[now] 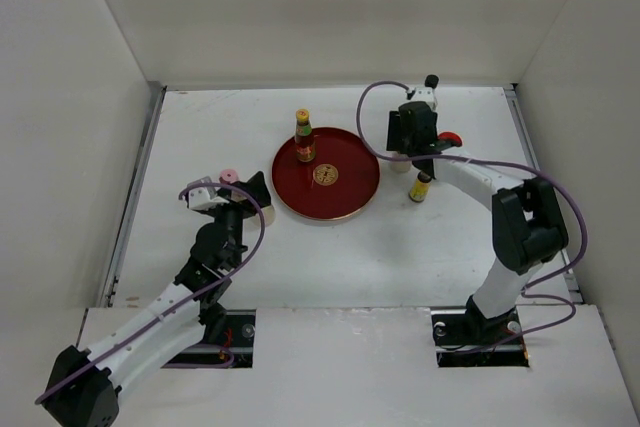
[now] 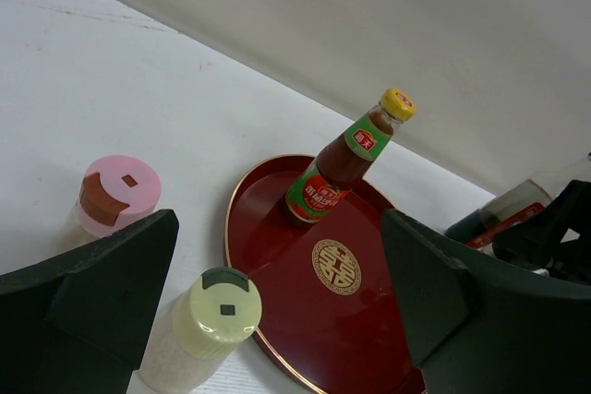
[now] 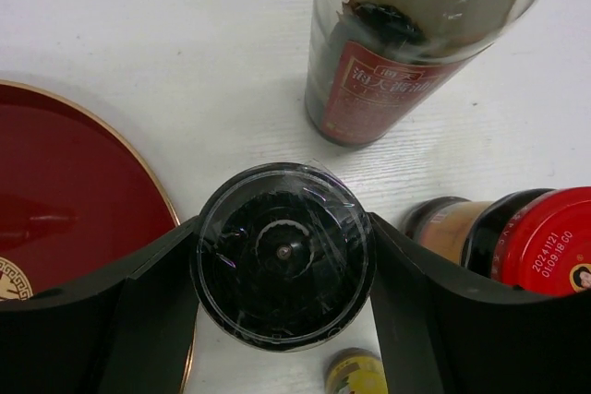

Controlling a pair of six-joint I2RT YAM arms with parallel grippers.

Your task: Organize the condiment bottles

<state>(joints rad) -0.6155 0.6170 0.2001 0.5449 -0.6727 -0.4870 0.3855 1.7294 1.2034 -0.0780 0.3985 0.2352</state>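
Where fingers (image 3: pixel 138 302) flank dark-lidded jar (image 3: pixel 282 256), tray (image 3: pixel 74 182) adjoins.

I read a date code beginning 2024 on the red cap (image 3: pixel 545 237), white Chinese characters on the tall bottle (image 3: pixel 388 80), and a gold 囍 on the red tray (image 2: pixel 272 246).

Yellow-capped sauce bottle (image 2: pixel 343 161): dark sauce, green-and-red label, upright on the red tray (image 2: pixel 268 256) near its far rim; pink-topped shaker (image 2: pixel 115 196) and cream-topped shaker (image 2: pixel 217 306): upright on the bench (image 2: pixel 138 71) left of the tray, the cream one just beside its rim; dark-lidded jar (image 3: pixel 280 254): pale contents, pinched between the fingers of the right gripper (image 3: pixel 282 228); tall clear bottle (image 3: pixel 388 71), red-capped jar (image 3: pixel 540 242), small dark-capped bottle (image 1: pixel 421 188): upright, clustered right of the tray.
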